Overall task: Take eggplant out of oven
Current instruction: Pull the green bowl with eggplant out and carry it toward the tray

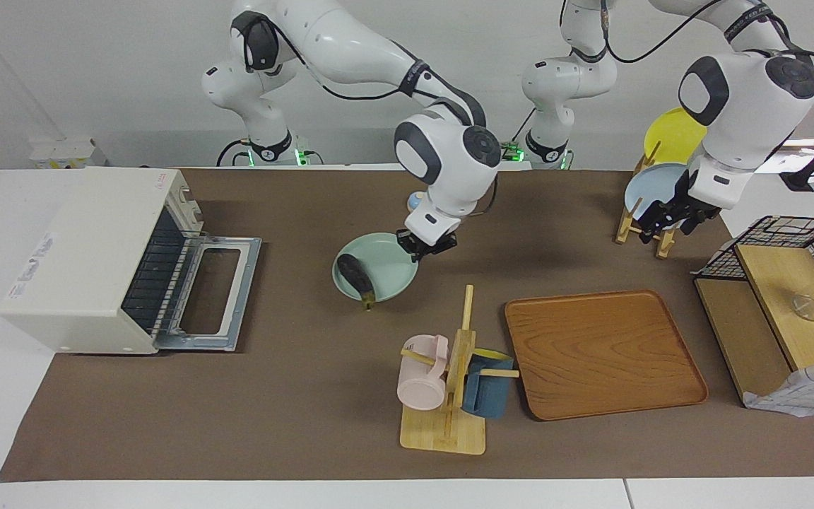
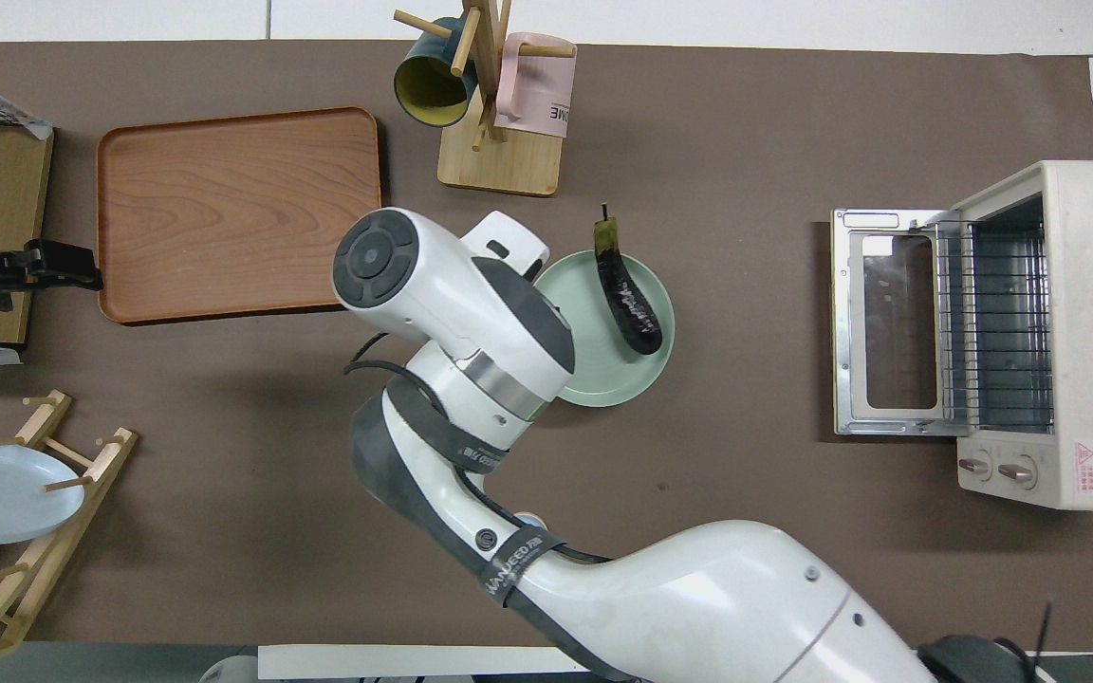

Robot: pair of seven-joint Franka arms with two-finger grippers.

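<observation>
Lying on the pale green plate [image 1: 386,272], the eggplant [image 1: 355,277] rests along the plate's side toward the right arm's end of the table, its stem tip overhanging the rim at the plate's 6 o'clock in the facing view. The oven [image 1: 89,261] stands at that same end of the table, door [image 1: 213,293] dropped flat, wire rack [image 2: 1002,323] bare. Bare brown mat separates the door's edge from the plate.

The right gripper [image 1: 427,246] hovers over the plate's rim at about 1 o'clock in the facing view, apart from the eggplant; whether its fingers are spread cannot be told.

The left gripper [image 1: 670,215] hangs by the wooden dish rack [image 1: 636,226] at the left arm's end, waiting; its fingers are wide open.

The mug tree [image 1: 449,382] and wooden tray [image 1: 601,353] lie farther from the robots than the plate, with open mat between.
</observation>
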